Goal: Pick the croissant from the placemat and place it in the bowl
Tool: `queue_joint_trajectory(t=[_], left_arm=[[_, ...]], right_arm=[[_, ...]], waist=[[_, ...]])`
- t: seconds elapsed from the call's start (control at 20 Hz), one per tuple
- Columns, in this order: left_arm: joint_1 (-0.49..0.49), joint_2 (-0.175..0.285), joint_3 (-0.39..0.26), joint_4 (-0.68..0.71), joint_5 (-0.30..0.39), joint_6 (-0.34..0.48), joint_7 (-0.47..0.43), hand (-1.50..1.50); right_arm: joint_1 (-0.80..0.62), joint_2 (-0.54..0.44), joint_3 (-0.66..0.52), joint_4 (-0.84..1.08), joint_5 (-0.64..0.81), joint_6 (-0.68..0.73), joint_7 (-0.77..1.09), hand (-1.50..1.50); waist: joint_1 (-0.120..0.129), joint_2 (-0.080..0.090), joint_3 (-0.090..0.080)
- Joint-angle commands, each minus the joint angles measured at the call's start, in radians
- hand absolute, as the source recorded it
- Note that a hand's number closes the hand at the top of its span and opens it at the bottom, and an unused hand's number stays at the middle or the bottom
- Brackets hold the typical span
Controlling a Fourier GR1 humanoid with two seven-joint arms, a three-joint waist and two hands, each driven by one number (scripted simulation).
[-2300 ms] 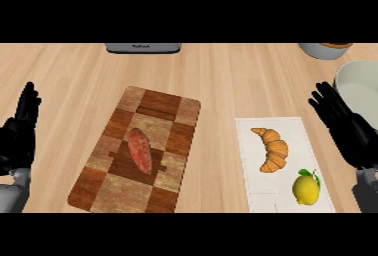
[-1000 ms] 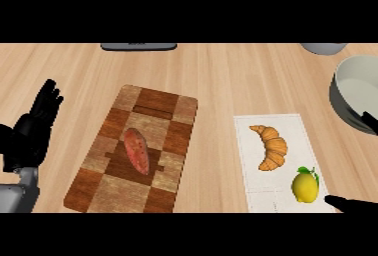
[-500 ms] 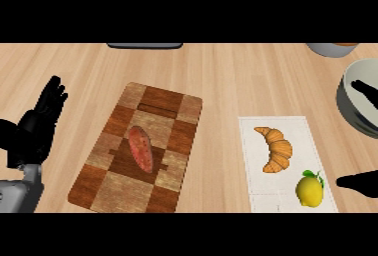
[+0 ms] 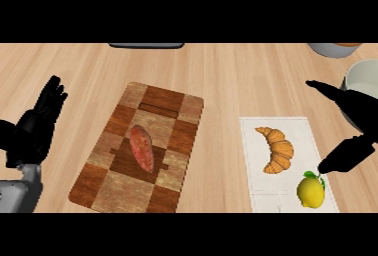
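I judged the golden, curved croissant (image 4: pixel 275 149) light, flaky and crushable, best pinched across its thick middle. My black right hand (image 4: pixel 360 114) hung spread open beside it, grasping nothing.

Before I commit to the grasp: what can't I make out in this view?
- Bowl: cut off by the right edge and partly hidden by the right hand; its inside is mostly unseen.
- Right hand: the palm runs past the right edge.
- Grey vessel and dark object: cut off by the top edge, so I cannot tell what they are.
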Motion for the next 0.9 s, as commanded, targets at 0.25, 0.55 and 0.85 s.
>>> queue_joint_trajectory(t=[0.25,0.55,0.85], left_arm=[[0.056,-0.004,0.023,-0.072,0.002,-0.025,0.032,0.0],[0.093,-0.05,0.039,-0.052,-0.038,-0.032,0.002,0.0],[0.058,-0.028,0.088,-0.053,-0.039,-0.056,0.023,0.0]], right_arm=[[-0.091,0.112,0.115,0.188,0.017,0.195,0.08,-1.5],[-0.051,0.182,0.129,0.197,0.166,0.193,0.027,-1.5],[-0.016,0.197,0.16,0.156,0.359,0.079,-0.059,-1.5]], waist=[[-0.01,-0.005,0.001],[-0.022,-0.005,0.001],[-0.026,-0.006,0.001]])
